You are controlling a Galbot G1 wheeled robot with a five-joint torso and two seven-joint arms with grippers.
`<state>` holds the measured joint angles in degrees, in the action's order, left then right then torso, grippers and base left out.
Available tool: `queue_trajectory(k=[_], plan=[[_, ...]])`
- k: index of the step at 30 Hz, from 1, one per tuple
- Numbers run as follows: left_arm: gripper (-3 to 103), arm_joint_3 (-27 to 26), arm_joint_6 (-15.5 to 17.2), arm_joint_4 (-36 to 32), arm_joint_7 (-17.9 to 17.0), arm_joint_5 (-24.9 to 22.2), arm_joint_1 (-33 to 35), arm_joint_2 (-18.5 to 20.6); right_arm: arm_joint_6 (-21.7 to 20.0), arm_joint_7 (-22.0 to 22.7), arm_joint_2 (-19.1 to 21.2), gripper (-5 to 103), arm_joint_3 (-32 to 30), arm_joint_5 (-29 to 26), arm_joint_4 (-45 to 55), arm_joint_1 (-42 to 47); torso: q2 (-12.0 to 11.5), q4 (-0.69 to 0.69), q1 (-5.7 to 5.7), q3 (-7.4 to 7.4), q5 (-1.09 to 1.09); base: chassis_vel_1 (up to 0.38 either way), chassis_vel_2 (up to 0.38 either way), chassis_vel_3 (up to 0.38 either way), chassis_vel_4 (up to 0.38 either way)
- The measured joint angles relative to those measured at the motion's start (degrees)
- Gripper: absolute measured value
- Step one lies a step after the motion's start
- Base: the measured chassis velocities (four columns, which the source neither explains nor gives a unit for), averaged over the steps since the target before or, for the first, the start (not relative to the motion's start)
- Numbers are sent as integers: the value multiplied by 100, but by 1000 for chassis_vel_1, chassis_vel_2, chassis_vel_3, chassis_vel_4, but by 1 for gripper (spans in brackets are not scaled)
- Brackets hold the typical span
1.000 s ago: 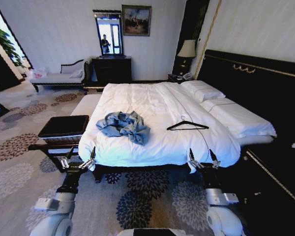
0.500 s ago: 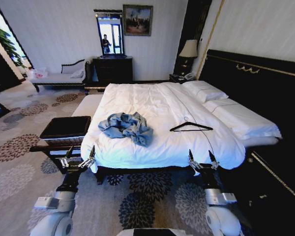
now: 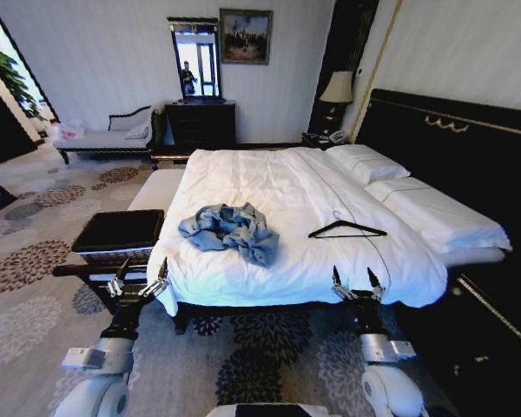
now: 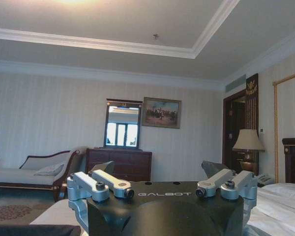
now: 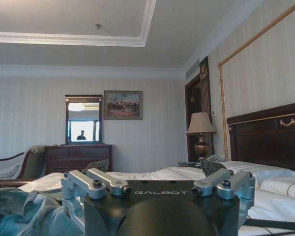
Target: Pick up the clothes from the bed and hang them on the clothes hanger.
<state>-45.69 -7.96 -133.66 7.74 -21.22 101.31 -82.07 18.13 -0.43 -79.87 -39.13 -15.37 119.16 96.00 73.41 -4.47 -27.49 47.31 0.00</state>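
The clothes (image 3: 228, 232), a crumpled light blue denim jacket, lie on the near left part of the bed (image 3: 269, 187). In the right wrist view the clothes (image 5: 32, 211) show close by. The black clothes hanger (image 3: 347, 229) lies flat on the white sheet, to the right of the jacket. My left gripper (image 3: 141, 283) is held open just before the bed's near left corner, empty. My right gripper (image 3: 352, 282) stands open and empty at the bed's near edge, below the hanger. The wrist views show the left gripper (image 4: 158, 169) and the right gripper (image 5: 155, 167) with jaws apart.
A dark padded bench (image 3: 117, 230) stands on the carpet left of the bed, close to my left arm. The tall black headboard (image 3: 451, 148) and white pillows (image 3: 434, 213) are on the right. A dresser with mirror (image 3: 200, 122), a chaise (image 3: 104, 135) and a lamp (image 3: 334, 87) line the far wall.
The whole head view has shifted: the bed, jacket and hanger now sit slightly lower and further right in the picture. Both arms keep the same pose, grippers open.
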Motion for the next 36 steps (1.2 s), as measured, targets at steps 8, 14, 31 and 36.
queue_trajectory(k=[8, 14, 31, 36], plan=[[100, -23, -32, 4, 7, -21, 20, 14, 17, 10, -9, 100, 10, 20, -5, 14, 0, 0, -2, 1, 0, -208, 236, 213, -247], [100, -52, -61, 90, 7, -83, 26, 25, 68, 41, -23, 100, 43, 34, -34, 8, -2, 1, -4, 1, 1, -167, 195, 184, -184], [100, -126, -134, 280, -126, -193, -62, -52, 391, -25, -177, 100, 46, 414, -136, 5, 1, -1, 3, -1, 0, -18, 25, 16, -13], [100, -126, -166, 304, -128, -216, 0, -68, 391, -29, -230, 100, 66, 369, -124, 1, 0, 0, -2, 0, 0, 0, 0, 0, 0]])
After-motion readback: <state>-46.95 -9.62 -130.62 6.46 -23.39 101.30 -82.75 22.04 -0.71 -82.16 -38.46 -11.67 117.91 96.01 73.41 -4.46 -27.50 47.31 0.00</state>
